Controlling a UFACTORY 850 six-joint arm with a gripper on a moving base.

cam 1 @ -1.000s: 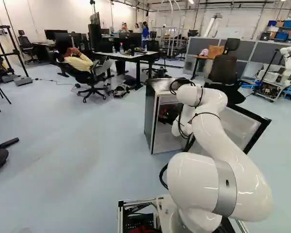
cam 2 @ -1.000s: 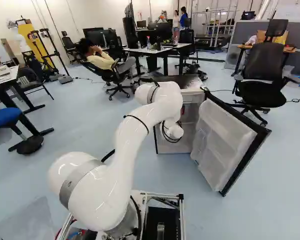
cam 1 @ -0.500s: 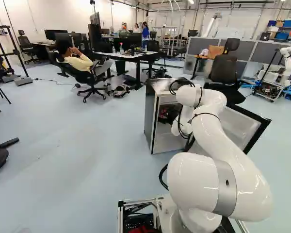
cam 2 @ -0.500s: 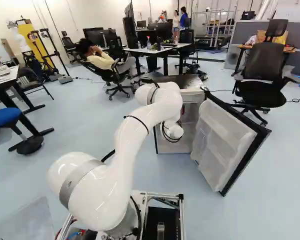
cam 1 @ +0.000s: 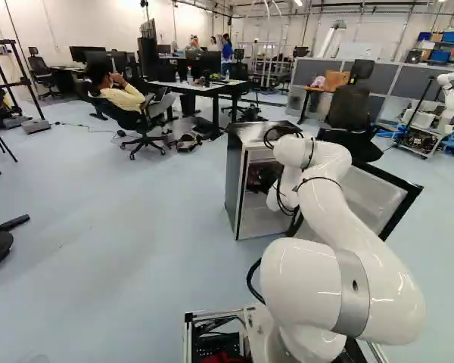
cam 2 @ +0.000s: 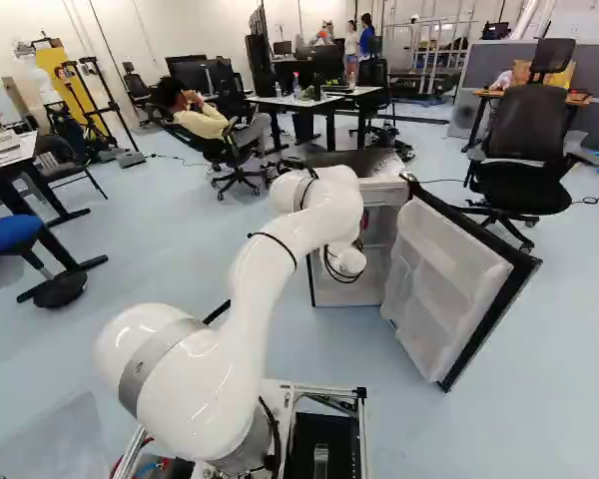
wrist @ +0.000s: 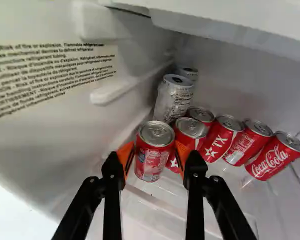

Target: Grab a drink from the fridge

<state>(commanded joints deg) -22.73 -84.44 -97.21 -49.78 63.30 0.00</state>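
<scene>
The end effector holds the nearest red can inside the fridge, one orange pad against each side, so the fingers stand about a can's width apart. The can is upright, its silver lid above the fingertips. Just past one finger is a second red can, with another red can behind it and three more in a row beside them. Two silver cans stand farther back, near the inner wall with the printed label. In the right base view, the white arm reaches to the fridge opening, and the fridge door hangs open to the right of it.
</scene>
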